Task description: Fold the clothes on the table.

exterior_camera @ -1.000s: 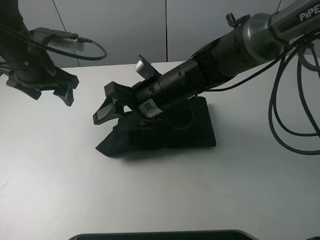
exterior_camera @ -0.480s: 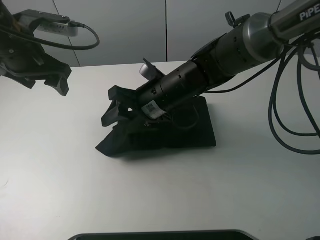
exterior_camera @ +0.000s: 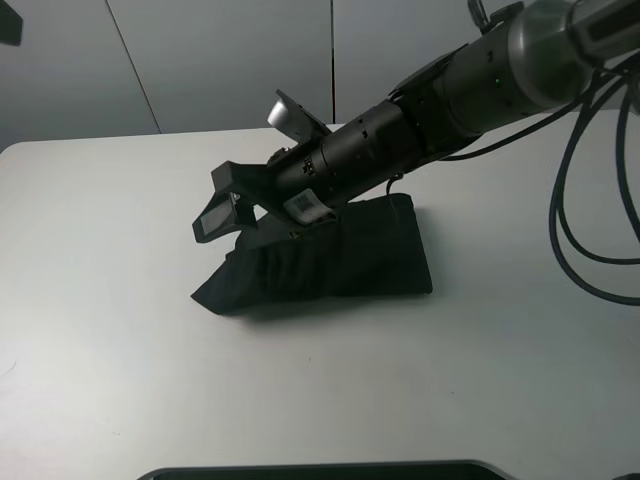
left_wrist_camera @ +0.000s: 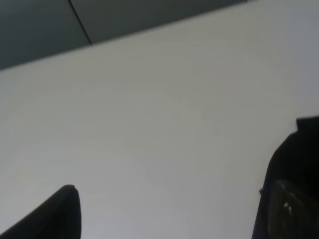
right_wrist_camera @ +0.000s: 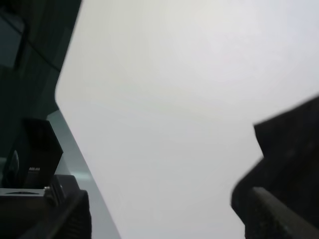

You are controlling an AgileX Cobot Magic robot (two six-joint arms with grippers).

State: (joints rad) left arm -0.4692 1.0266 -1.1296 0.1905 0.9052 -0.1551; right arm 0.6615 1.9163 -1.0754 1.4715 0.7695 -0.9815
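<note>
Far left, up high: just a dark corner of the left arm (exterior_camera: 8, 22), well away from the work. In its wrist view, left gripper (left_wrist_camera: 174, 201) spread wide, nothing between the two dark fingertips (left_wrist_camera: 67, 211), only bare white table (exterior_camera: 100, 330) below.

Next, near the middle: right gripper (exterior_camera: 222, 203), hanging just over the left end of the black cloth (exterior_camera: 335, 265). Spread open too, holding nothing. Hard to tell whether touching the cloth or just above it.

Under it and to the right: the cloth itself, lying in the middle of the table in a dark bundle. Looks folded over already, with a flat right part and a bumpy, wrinkled left end that sticks out in a point. Probably close to done, maybe one more tidy-up or fold to go.

Further right: the long right arm (exterior_camera: 450, 95) reaching across from the top corner, then black cables (exterior_camera: 585, 250) hanging in loops.

Things that could go wrong from here:
- Catching the loose left point by dipping too low, then dragging the fold open.
- Pushing the bundle sideways and making it crooked.
- Pinching too many layers at once and lifting the whole pile.
</note>
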